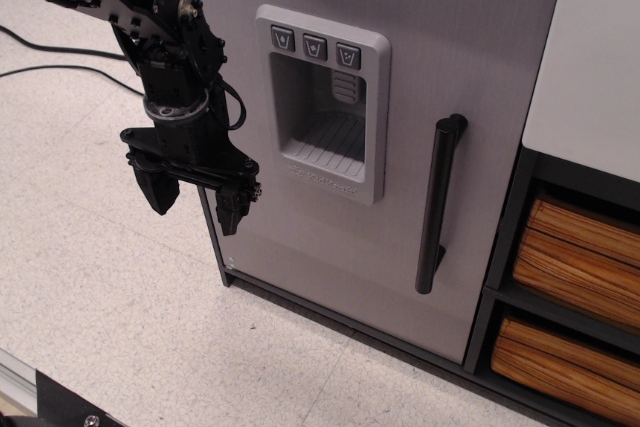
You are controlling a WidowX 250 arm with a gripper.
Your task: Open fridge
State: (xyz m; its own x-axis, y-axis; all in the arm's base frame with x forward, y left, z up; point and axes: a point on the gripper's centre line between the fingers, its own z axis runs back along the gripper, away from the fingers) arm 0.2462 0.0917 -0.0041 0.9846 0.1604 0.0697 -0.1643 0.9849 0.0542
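Note:
The fridge (460, 57) is a tall light-grey flat door in a dark frame, and the door looks closed. Its vertical black bar handle (440, 202) sits on the right side of the door. A recessed grey dispenser panel (322, 102) with three buttons is at the door's upper middle. My gripper (193, 201) hangs from the black arm at the fridge's left edge, well left of the handle. Its two black fingers (231, 211) point down, spread apart and empty.
A white cabinet panel (590, 67) stands to the right of the fridge, with wood-grain drawers (575, 257) below it. Black cables (60, 62) lie on the speckled floor (120, 307) at the left. A dark edge (60, 402) shows at the bottom left.

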